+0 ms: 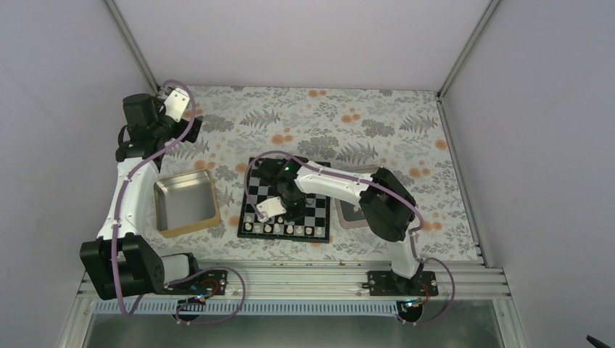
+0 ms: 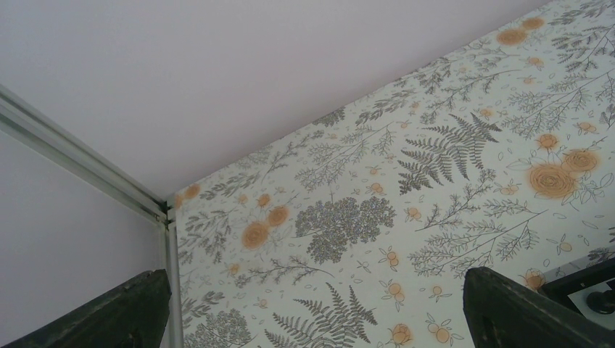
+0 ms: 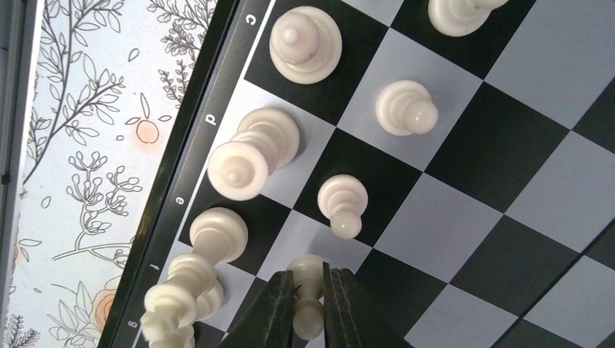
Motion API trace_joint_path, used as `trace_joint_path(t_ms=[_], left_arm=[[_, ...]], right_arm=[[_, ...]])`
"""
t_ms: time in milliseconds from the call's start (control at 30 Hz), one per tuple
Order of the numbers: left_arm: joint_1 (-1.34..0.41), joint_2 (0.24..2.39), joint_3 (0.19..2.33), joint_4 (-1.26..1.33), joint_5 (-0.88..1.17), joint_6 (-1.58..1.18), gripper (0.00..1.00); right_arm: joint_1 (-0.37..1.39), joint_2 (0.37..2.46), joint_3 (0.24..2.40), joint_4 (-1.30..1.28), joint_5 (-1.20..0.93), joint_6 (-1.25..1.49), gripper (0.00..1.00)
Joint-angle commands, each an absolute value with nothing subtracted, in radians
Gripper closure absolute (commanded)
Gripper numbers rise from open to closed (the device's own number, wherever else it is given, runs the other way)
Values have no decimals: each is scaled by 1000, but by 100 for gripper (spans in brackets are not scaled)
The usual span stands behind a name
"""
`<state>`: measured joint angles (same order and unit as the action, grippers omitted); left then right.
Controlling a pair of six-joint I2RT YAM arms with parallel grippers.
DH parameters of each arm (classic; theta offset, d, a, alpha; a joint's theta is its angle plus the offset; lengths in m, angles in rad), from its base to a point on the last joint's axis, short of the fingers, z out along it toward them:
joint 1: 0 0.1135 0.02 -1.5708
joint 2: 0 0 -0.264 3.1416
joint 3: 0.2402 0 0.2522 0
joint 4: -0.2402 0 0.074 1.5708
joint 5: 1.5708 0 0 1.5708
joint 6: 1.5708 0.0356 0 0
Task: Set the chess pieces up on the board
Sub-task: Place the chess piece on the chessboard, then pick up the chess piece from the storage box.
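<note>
The board lies mid-table; in the right wrist view its rim carries the letters c to g. Several white chess pieces stand along its near row, and they fill the right wrist view close up. My right gripper hovers low over the board's near middle part. In its wrist view the gripper is partly open around a white pawn, and whether the pawn rests on its silver square I cannot tell. My left gripper is raised at the far left, open and empty.
A gold-rimmed metal tray lies left of the board. A second tray lies right of the board, partly under the right arm. The floral tablecloth meets the walls at the back-left corner post.
</note>
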<state>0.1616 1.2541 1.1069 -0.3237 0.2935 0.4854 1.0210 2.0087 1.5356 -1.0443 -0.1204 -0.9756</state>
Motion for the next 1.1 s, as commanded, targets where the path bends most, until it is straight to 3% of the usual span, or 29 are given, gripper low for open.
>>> trace_joint_path(t_ms=[0,400,700,900,1067], left_arm=[[167,1241,1111,-301,316,483,0],[167,1236,1113,-305,314,483,0],[167,1233,1116,-308,322,483,0],[167,1233,1118,-312,324,483,0],[167,1231,1121,-312,316,483,0]], right_arm=[[1030,2029,1521,-1039,-138,-986,88],[1006,1999,1516,-1024,-110,-973,79],[940,1830,1473,-1118,-78,-945,76],[815,1675,1417,-1185,-19,-918,71],[605,1545,1374,-1186,18,-946,68]])
